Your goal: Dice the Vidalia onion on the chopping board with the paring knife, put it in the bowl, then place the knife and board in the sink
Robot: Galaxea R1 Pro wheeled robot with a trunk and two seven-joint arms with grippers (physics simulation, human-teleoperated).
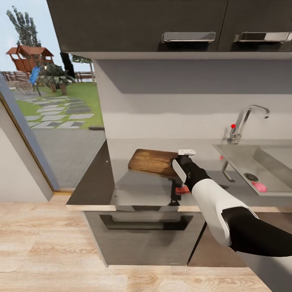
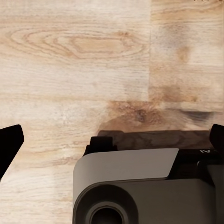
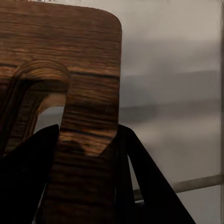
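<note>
The dark brown chopping board (image 1: 152, 161) is tilted above the grey countertop (image 1: 138, 190), one short end raised. My right gripper (image 1: 177, 163) is shut on that end. In the right wrist view the board (image 3: 88, 70) sits between the dark fingers (image 3: 28, 177), next to its oval handle slot. The paring knife's red handle (image 1: 182, 189) lies on the countertop under my right forearm, near the front edge. To the right is the steel sink (image 1: 243, 156) with its chrome tap (image 1: 243, 121). My left gripper (image 2: 112, 135) hangs open over the wooden floor. The bowl and onion are out of view.
A pink object (image 1: 259, 186) lies in the sink basin beside the drain (image 1: 251, 177). Dark upper cabinets (image 1: 138, 24) hang over the counter. A glass door (image 1: 44, 101) at the left looks onto a garden. Dark cabinet fronts (image 1: 142, 235) stand below the worktop.
</note>
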